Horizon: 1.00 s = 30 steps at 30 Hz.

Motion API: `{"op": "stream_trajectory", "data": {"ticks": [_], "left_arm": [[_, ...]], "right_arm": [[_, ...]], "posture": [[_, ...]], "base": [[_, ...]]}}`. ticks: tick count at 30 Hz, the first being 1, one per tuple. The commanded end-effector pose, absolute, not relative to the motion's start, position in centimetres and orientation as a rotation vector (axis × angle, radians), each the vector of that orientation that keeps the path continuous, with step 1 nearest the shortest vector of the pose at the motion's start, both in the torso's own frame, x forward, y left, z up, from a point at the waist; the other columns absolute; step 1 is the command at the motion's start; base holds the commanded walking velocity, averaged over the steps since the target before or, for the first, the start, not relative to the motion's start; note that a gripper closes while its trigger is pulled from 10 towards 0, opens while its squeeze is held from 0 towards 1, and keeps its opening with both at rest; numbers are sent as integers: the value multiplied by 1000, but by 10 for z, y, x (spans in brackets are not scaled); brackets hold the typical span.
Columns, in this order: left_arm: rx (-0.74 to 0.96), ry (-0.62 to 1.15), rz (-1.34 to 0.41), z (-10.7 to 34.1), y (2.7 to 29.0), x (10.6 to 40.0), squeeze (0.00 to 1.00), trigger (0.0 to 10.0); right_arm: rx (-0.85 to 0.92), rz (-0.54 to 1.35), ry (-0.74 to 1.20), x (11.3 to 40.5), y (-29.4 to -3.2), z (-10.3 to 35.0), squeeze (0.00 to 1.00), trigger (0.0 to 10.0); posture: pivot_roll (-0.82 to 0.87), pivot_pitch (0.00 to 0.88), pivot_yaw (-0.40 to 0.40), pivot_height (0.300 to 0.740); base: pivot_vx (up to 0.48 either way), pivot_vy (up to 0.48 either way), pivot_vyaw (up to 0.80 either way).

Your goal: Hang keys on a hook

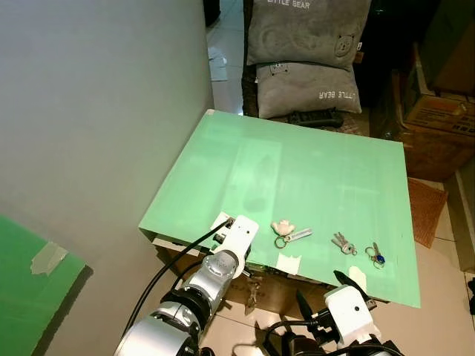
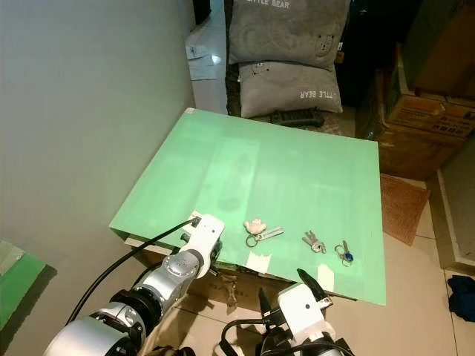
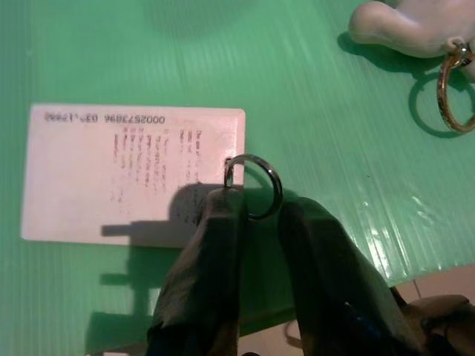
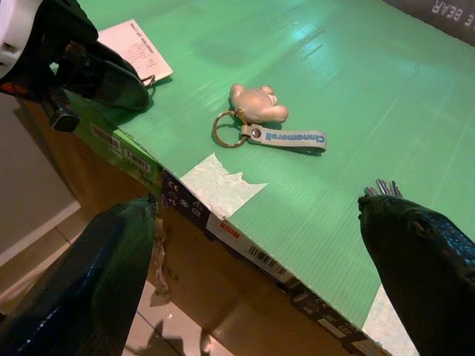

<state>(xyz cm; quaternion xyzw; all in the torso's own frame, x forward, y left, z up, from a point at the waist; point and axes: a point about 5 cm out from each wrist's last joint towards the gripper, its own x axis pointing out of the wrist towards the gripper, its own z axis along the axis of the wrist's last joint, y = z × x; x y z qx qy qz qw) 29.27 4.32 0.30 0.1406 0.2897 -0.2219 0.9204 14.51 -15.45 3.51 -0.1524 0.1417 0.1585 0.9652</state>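
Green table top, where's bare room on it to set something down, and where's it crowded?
The far half of the green table top is bare, from the wall-side edge across to the grey cushions. The near edge is crowded: the white card under the left gripper, the Cinnamoroll keychain, the key bunch and the blue-tagged ring.

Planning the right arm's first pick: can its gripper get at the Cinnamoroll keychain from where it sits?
Probably yes: the right gripper is open just off the table edge, and nothing lies between it and the keychain.

Left gripper (image 3: pixel 252 211) reaches onto the near edge of the green board (image 1: pixel 312 170), fingers nearly closed. Right gripper (image 4: pixel 260 259) hovers below that edge, fingers spread.
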Motion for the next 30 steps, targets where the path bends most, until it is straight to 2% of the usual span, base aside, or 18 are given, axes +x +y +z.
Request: {"op": "stream_trajectory", "data": {"ticks": [1, 11, 16, 23, 30], "left_arm": [[245, 660, -519, -7, 20, 274, 0, 0], [250, 640, -513, -4, 16, 275, 0, 0], [270, 569, -500, 5, 15, 283, 0, 0], [148, 397, -545, 39, 11, 306, 0, 0], [93, 359, -570, 50, 18, 313, 0, 0]], "right_arm": [[-310, 334, 307, 141, -154, 34, 0, 10000], [-314, 340, 308, 141, -154, 35, 0, 10000], [-321, 342, 309, 142, -156, 35, 0, 10000], [-324, 339, 299, 150, -156, 34, 0, 10000], [-265, 287, 297, 157, -157, 35, 0, 10000]], "posture": [[-266, 165, 77, 740], [-266, 165, 77, 740], [-278, 148, 64, 740], [-262, 115, 69, 740], [-254, 103, 72, 740]], "base": [[0, 0, 0], [0, 0, 0], [0, 0, 0], [0, 0, 0], [0, 0, 0]]}}
